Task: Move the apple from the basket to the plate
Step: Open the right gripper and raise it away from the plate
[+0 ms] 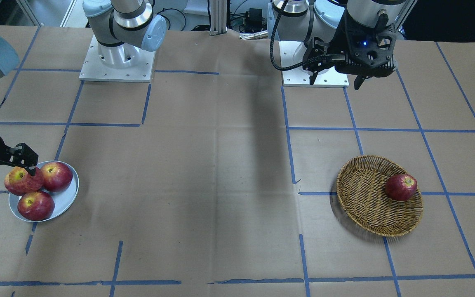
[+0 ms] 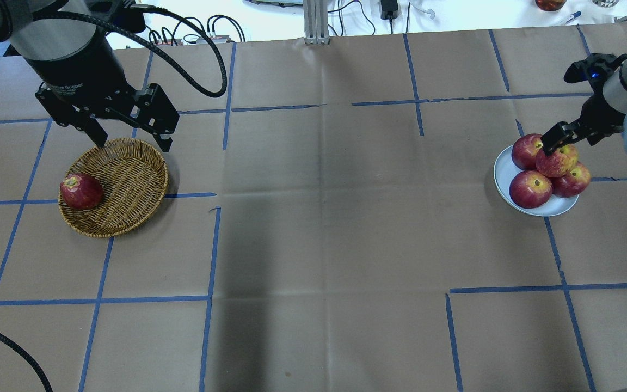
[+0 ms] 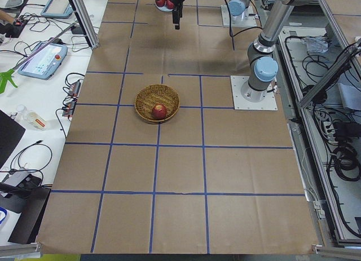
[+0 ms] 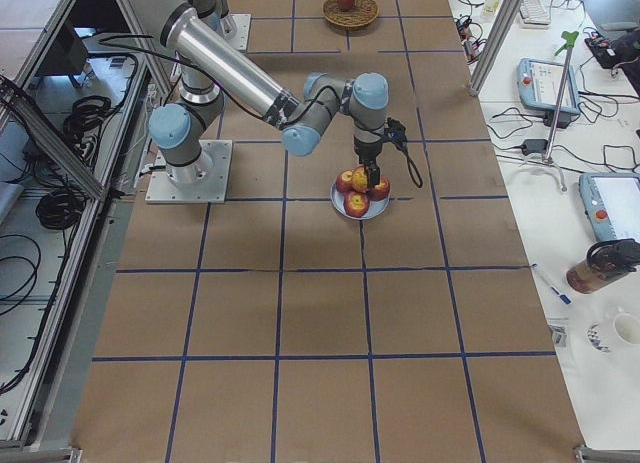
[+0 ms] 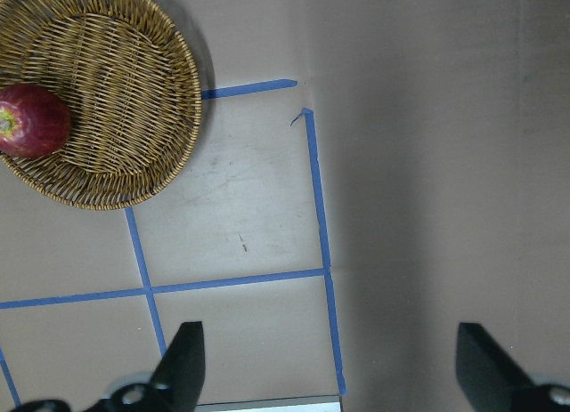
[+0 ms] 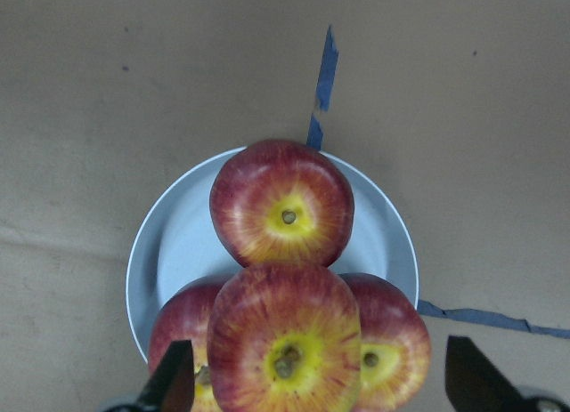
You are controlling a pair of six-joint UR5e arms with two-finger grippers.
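The apple (image 6: 285,341) sits atop three other apples (image 6: 280,203) on the plate (image 6: 178,243), free between the wide-spread fingers (image 6: 174,381) of the right end effector (image 6: 313,363); transfer appears done, only withdrawal left.

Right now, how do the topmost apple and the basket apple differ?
The top apple is streaky orange-red with a yellow patch; the basket apple is deep red. The top apple sits on three apples on the plate, dimple up; the basket apple lies alone in the wicker basket, tilted. The open right hand straddles the top apple; the open left hand is apart from the basket apple. Sizes look alike.
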